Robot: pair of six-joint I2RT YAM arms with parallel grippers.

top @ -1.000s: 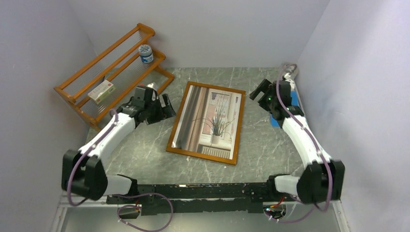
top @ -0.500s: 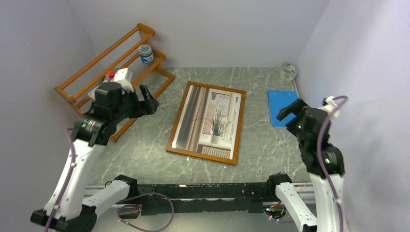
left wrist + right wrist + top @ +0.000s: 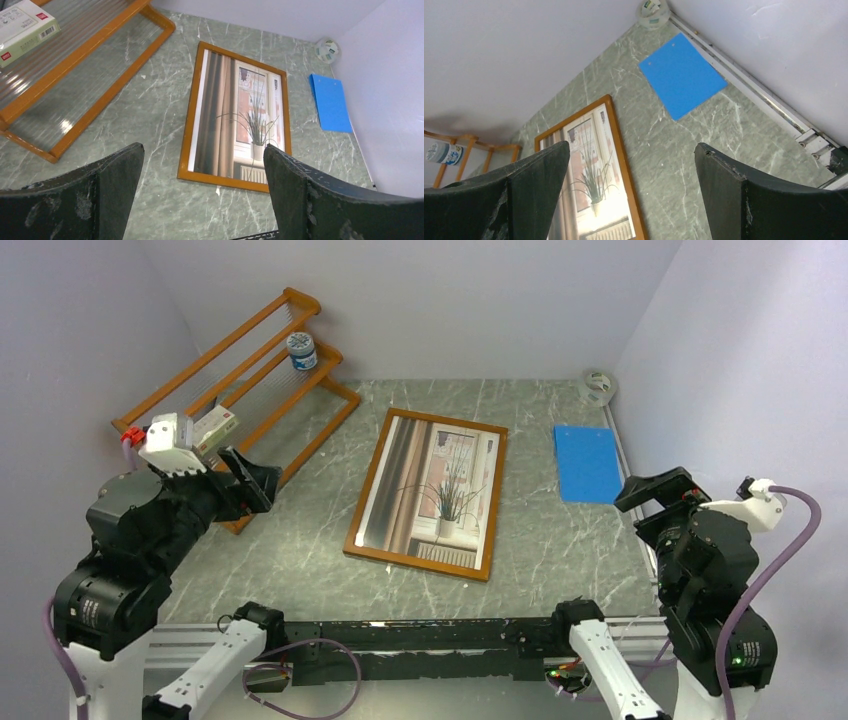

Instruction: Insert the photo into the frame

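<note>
white-black arms (image 3: 140,530), purple cables (image 3: 795,530), scuffed black claw fingers (image 3: 325,200)

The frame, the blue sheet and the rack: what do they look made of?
The frame: probably wood, by its even orange-brown, satin-looking border; a pale sheen over the photo hints at glazing. The blue sheet: likely paper or thin plastic, since it lies flat, matte, with no visible thickness. The rack: orange varnished wood rails, its shelves apparently clear ribbed plastic that glints.
</note>
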